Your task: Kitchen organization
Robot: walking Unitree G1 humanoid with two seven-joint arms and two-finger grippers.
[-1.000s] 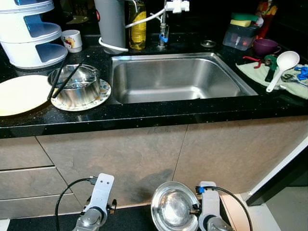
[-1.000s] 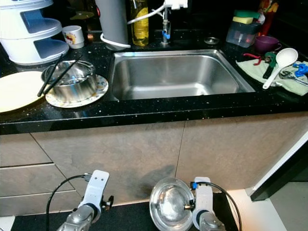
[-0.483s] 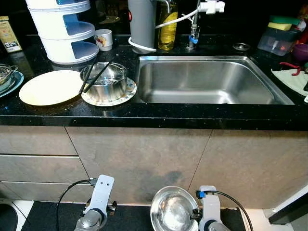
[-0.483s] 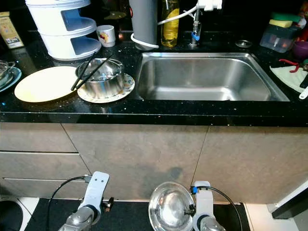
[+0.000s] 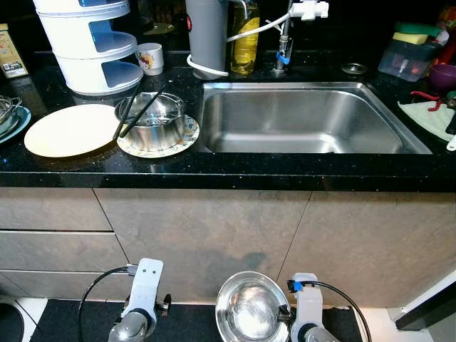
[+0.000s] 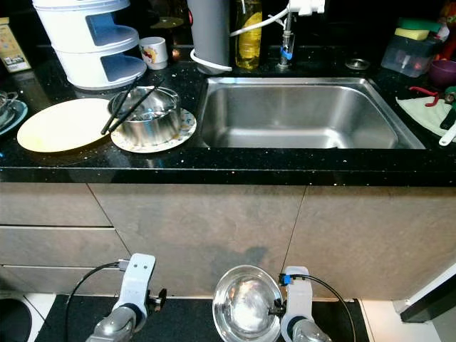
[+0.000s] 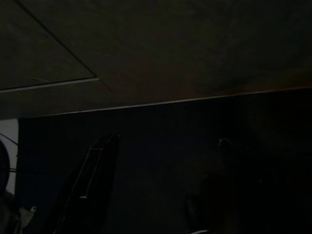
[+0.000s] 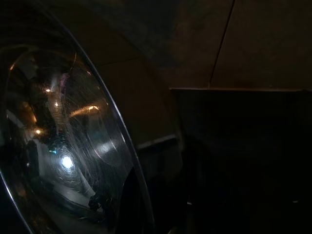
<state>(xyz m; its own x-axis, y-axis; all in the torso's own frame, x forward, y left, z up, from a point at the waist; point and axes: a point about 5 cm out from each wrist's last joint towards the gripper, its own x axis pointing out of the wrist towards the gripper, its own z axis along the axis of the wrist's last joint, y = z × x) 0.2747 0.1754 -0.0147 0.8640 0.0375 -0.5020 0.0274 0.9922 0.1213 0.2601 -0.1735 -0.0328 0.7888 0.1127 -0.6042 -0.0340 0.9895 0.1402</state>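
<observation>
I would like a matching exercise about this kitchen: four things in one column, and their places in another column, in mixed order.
Things:
1. steel bowl
2. black chopsticks
3. cream plate
4. yellow sponge

Places:
A. on the clear box behind the sink
B. flat on the counter, left of the patterned plate
C. held low by the right end effector
D. across the metal pot

Pairs: 1-C, 2-D, 3-B, 4-A

Black countertop (image 5: 235, 173): cream plate (image 5: 68, 130), patterned plate (image 5: 187, 137), mug (image 5: 149, 57).
</observation>
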